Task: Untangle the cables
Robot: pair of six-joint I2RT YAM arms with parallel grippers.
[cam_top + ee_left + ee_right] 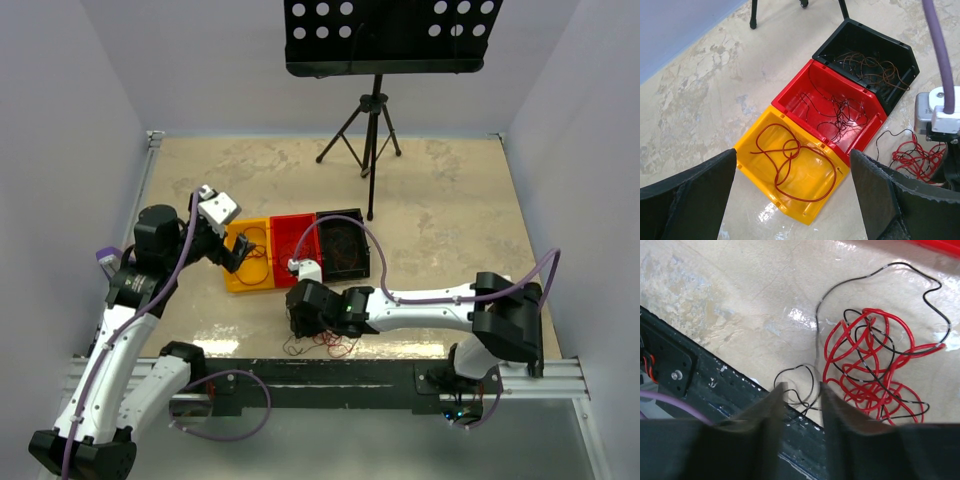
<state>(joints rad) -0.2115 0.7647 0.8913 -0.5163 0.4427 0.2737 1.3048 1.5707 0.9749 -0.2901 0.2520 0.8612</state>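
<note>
Right gripper point(802, 386) hovers low over the glossy beige counter point(715, 290), jaws narrowly apart at the fringe of the cables point(865, 371), grip unclear; left gripper point(792, 155) gapes wide; the tangle lies near the counter's front edge, pointing no single way.

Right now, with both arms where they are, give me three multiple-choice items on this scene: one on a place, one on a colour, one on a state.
1. Where does the red-and-black tangle lie?
A. in the black bin
B. on the table, by the right fingers
C. draped on the music stand

2. What colour is the cable in the yellow bin?
A. red
B. black
C. lilac

3. How do the left fingers stand?
A. shut on a cable
B. wide open, holding nothing
C. out of view

Key:
1 B: the right wrist view shows the tangle on the bare tabletop beside the fingertips.
2 A: the left wrist view shows a red loop in that bin.
3 B: both fingers sit far apart with nothing between them.
</note>
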